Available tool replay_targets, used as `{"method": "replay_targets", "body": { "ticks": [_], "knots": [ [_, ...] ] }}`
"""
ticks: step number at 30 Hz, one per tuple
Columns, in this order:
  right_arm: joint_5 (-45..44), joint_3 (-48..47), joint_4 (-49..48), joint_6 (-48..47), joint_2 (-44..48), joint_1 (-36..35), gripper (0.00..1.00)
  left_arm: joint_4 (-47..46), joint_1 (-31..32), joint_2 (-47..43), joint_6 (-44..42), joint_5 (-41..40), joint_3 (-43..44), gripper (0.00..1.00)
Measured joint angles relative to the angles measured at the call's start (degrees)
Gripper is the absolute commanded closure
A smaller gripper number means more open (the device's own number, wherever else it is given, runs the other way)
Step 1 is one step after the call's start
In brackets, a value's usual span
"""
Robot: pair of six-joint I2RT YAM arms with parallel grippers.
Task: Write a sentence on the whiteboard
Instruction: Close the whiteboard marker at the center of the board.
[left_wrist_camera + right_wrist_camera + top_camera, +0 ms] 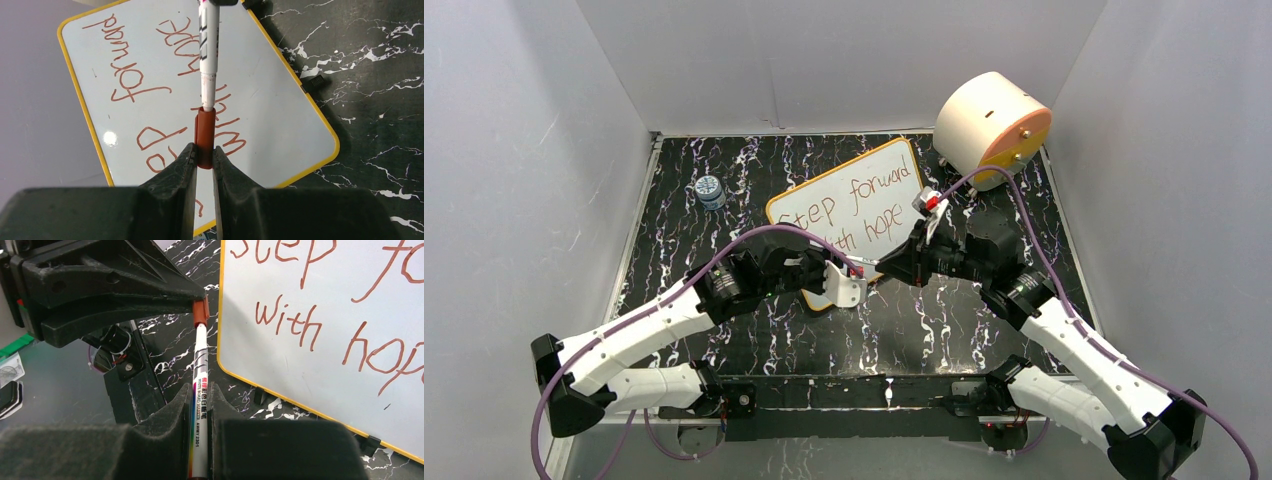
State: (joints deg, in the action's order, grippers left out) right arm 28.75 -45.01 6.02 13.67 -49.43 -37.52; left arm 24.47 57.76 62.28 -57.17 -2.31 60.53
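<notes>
While your left hand [204,149] clamps the cap [205,131] and your right hand [200,389] the marker [199,365] beside the whiteboard [280,110], alignment looks marginal. An off-axis push could drop the cap.

The whiteboard [280,115] is white with a thin orange-yellow frame and black clip feet [314,82]; the sentence [861,207] is reddish-brown. The marker [200,380] has a white barrel with a rainbow stripe and black print. The cap [205,137] is reddish-brown. The table [754,180] is black marble veined white. The drum [984,120] is peach with an orange face. The left gripper [204,165] and right gripper [200,400] are black, and the cables [754,238] are purple.
</notes>
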Motion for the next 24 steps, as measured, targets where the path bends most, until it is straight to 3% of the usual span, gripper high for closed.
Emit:
{"method": "replay_targets", "body": {
  "ticks": [24],
  "knots": [
    [4.28,0.28,-4.42,4.87,-3.23,0.61,1.0,1.81,5.44,2.67,-0.83,-3.74,2.99,1.0]
  ]
}}
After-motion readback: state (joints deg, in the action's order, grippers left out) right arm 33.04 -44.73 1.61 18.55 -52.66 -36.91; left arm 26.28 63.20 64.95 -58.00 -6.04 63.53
